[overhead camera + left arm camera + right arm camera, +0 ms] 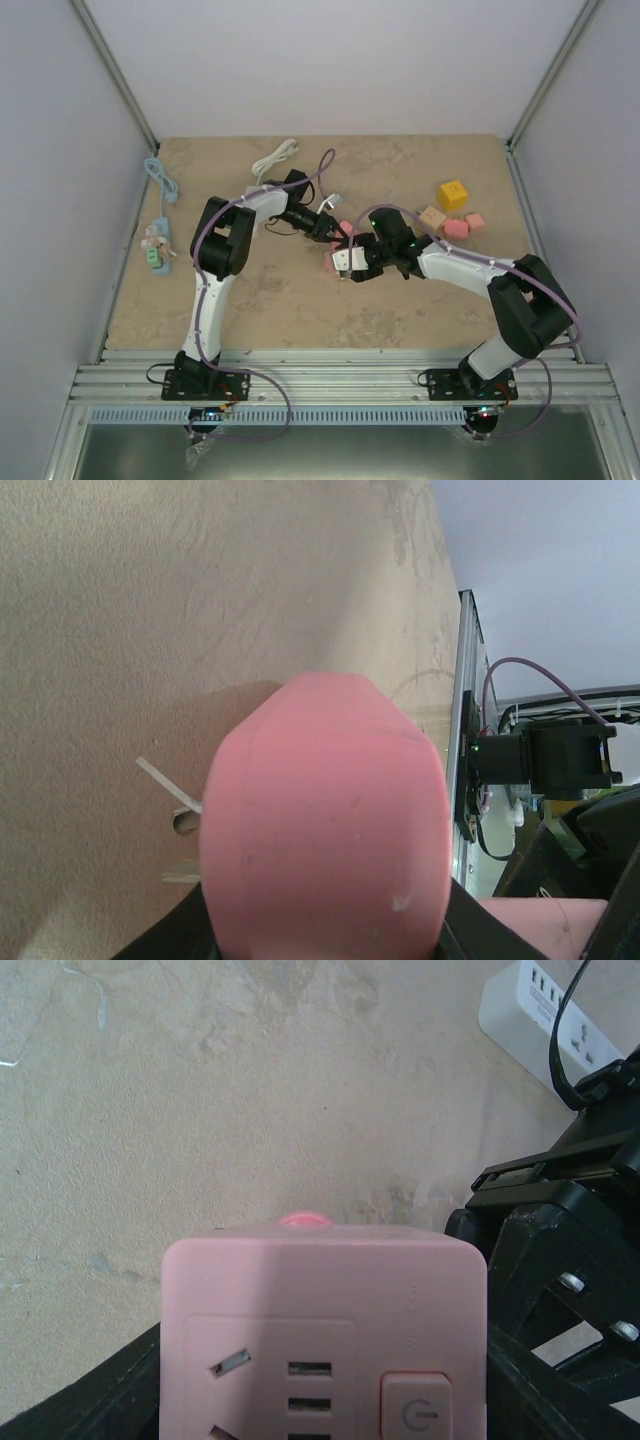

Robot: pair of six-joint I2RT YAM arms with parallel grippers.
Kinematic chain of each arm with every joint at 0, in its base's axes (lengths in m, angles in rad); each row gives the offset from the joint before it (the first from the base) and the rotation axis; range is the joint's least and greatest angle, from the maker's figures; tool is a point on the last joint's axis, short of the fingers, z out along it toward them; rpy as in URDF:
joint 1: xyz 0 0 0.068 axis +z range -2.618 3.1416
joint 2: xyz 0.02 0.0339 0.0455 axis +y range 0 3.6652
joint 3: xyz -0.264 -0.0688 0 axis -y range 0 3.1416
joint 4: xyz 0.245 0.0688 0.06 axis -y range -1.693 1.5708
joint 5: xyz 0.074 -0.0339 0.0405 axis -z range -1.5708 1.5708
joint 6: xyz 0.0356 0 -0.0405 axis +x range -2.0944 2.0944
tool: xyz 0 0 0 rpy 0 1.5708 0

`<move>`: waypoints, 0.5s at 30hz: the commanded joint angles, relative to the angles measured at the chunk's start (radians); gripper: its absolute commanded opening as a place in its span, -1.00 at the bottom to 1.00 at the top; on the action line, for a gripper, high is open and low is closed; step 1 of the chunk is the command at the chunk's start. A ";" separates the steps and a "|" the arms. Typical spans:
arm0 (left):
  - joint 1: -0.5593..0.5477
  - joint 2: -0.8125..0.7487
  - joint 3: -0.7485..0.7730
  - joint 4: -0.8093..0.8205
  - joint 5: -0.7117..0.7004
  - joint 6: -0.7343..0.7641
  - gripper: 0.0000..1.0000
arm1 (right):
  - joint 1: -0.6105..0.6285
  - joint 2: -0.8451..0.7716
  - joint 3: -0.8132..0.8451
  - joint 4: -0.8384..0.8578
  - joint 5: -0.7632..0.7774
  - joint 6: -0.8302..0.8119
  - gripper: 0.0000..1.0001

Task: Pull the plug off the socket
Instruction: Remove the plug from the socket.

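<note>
A pink rounded plug [346, 229] sits between my left gripper's [337, 232] jaws, which are shut on it; it fills the left wrist view [325, 820], with dark fingers [165, 935] at both lower sides. My right gripper [347, 262] is shut on a pink cube socket [329, 265], whose near face in the right wrist view [325, 1330] shows slots and a power button. The plug's tip [305, 1219] just shows beyond the cube's far edge. Whether plug and socket touch is hidden. The two grippers meet at the table's middle.
A white power strip [275, 158] with its cable lies at the back, also in the right wrist view [545, 1010]. A pale blue strip [157, 243] lies at the far left. A yellow block [452, 194], a tan block [432, 216] and pink blocks [458, 228] sit at the right.
</note>
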 commanded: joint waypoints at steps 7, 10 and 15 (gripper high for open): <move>0.027 0.051 -0.014 -0.021 -0.155 0.041 -1.00 | -0.083 -0.030 0.026 -0.051 -0.106 0.023 -0.69; 0.028 0.050 -0.014 -0.021 -0.155 0.040 -1.00 | -0.083 -0.028 0.028 -0.069 -0.118 0.007 -0.69; 0.027 0.050 -0.014 -0.021 -0.156 0.040 -1.00 | -0.074 -0.032 0.066 -0.104 -0.105 0.024 -0.69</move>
